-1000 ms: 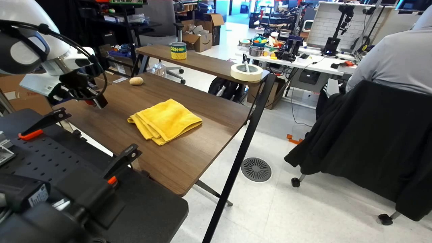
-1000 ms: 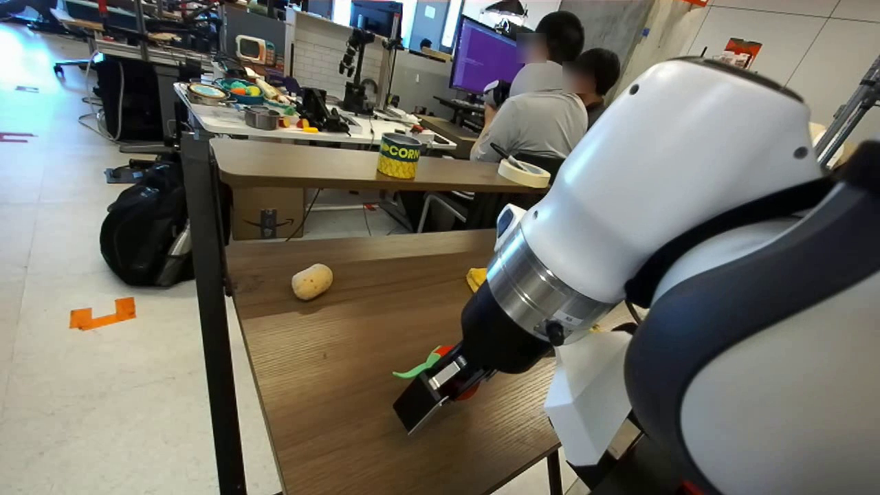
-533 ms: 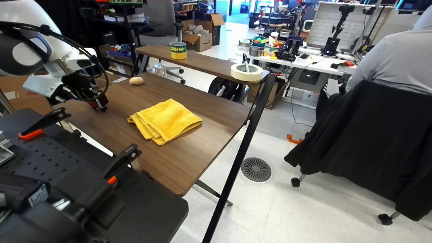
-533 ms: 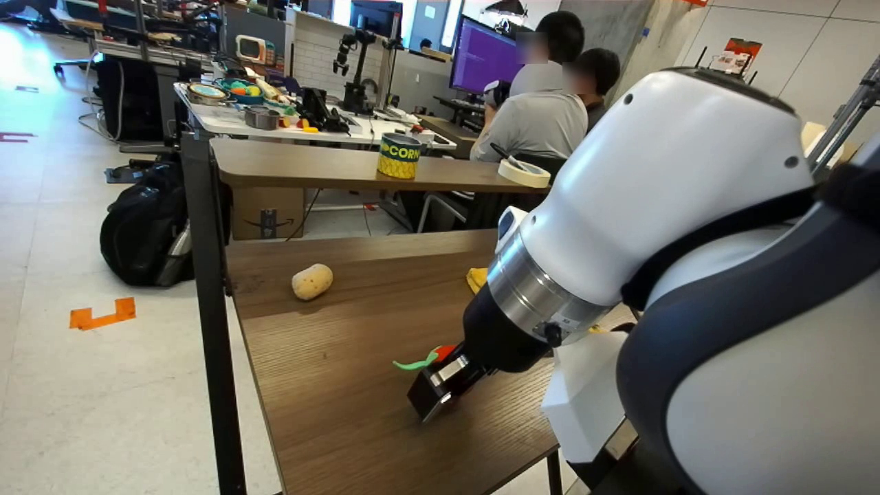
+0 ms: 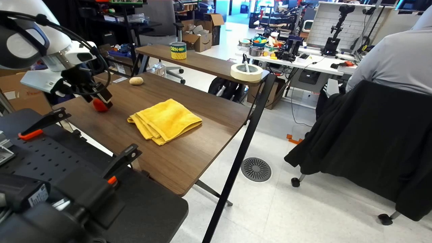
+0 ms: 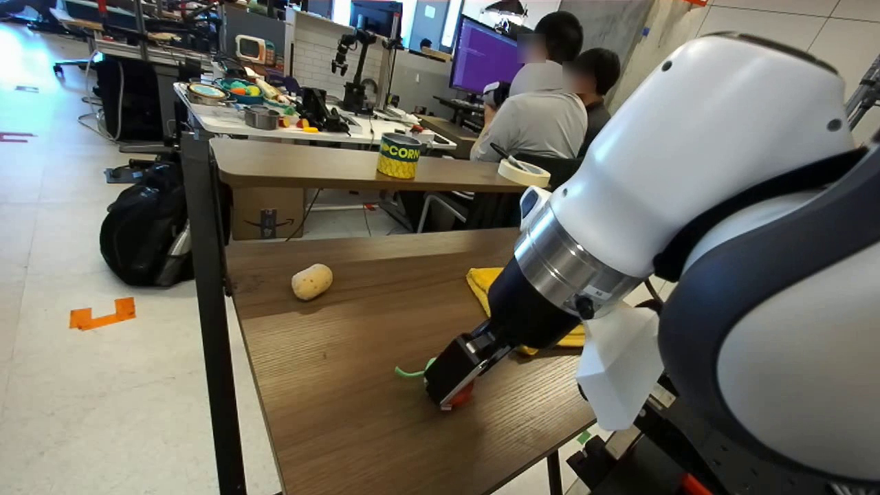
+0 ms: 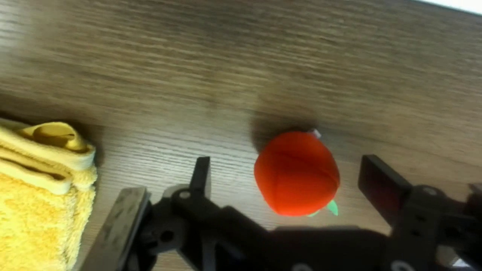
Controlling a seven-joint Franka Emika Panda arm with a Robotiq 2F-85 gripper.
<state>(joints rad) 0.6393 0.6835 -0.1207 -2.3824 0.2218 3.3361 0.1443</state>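
Observation:
A round red soft toy vegetable [image 7: 295,177] with a green stem rests on the brown wooden table; in both exterior views it is partly hidden by the gripper. My gripper [image 7: 285,169] stands open above the table, a finger on each side of the toy. Bare wood shows between the toy and both fingers, with the wider gap at the left finger [image 7: 201,177]. In an exterior view the red toy [image 5: 100,105] peeks out below the fingers, and its thin green stem [image 6: 410,373] reaches past them. The folded yellow cloth [image 7: 34,210] lies to the left in the wrist view.
A potato [image 6: 311,282] lies near the table's edge. On the raised shelf [image 6: 295,161] stand a corn can [image 6: 399,157] and a tape roll [image 6: 524,173] with a pen. Black clamps [image 5: 125,160] rise along the table's near side. The yellow cloth [image 5: 167,118] covers mid-table.
The jaws have spread from closed to wide apart. The arm has shifted right in an exterior view, uncovering more of the cloth, and the red toy shows more clearly beneath the fingers.

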